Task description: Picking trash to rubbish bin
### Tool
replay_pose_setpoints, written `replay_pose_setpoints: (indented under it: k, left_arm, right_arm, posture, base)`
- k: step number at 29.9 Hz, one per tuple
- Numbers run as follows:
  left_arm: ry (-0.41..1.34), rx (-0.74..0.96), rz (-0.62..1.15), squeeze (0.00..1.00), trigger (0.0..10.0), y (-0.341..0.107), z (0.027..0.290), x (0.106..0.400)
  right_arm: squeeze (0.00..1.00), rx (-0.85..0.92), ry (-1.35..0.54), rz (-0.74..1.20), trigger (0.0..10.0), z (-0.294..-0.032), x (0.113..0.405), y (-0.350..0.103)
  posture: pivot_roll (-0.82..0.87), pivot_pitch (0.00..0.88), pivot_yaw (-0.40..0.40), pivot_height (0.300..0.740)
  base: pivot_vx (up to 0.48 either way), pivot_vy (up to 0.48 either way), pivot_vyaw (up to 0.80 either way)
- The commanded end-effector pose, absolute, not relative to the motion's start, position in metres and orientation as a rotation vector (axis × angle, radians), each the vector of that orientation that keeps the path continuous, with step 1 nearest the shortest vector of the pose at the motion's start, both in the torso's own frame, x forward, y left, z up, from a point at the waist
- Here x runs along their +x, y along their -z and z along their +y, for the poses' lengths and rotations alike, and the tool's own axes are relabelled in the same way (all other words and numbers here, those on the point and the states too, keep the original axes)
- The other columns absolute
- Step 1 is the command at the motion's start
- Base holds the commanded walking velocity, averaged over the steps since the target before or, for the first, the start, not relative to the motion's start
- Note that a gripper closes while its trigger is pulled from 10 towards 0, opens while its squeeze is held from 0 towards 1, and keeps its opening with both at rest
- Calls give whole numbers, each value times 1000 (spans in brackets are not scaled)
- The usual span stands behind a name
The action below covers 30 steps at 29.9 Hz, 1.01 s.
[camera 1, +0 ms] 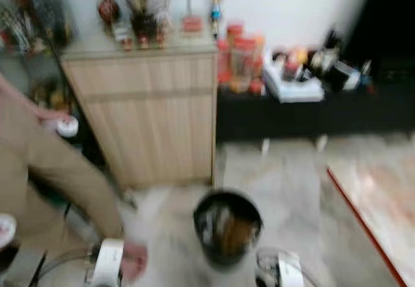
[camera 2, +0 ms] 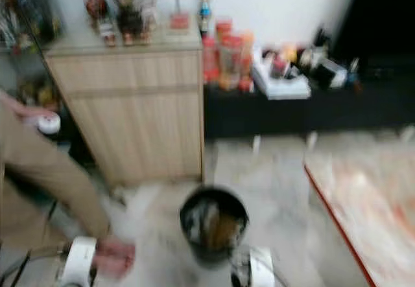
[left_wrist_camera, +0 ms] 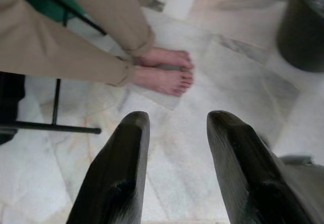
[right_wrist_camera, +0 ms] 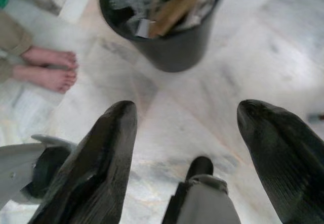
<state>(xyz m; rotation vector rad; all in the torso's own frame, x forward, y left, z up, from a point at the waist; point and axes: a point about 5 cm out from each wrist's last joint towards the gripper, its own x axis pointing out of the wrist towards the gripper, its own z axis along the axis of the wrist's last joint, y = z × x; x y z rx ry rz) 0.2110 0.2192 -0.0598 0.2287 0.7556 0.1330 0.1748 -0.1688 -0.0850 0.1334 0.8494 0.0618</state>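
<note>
While head views blur, the black bin sits on the marble floor at 6 o'clock, full of paper trash. Left gripper jaws spread, empty, over floor near a person's bare feet. Right gripper jaws wide, empty, just short of the bin. Wooden cabinet at 11 o'clock.

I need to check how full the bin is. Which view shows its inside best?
The right wrist view: the bin is sharp and close, with paper and brown trash up to the rim. Both eye views show the whole bin but blurred. The left wrist view catches part of its dark wall.
</note>
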Motion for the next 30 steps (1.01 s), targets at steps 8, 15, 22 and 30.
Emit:
replay_pose_setpoints:
  k: [8,15,22,30]
  left_arm:
    - [-146,236,742,0,10000,56,224,215]
    - [-149,234,741,0,10000,56,224,215]
    - [-146,234,743,0,10000,57,223,215]
    - [-145,232,744,0,10000,57,223,214]
  right_arm:
    - [0,142,-48,835,10000,-168,179,83]
    - [0,145,-35,839,10000,-170,177,84]
    - [0,151,-20,839,10000,-172,177,84]
    - [0,148,-22,843,10000,-172,176,84]
  posture:
    - [118,29,-12,740]
    - [117,30,-14,740]
    - [113,29,-16,740]
    - [113,29,-16,740]
  base:
    - [-266,0,0]
    - [-264,0,0]
    - [-262,0,-363]
    - [-263,0,-788]
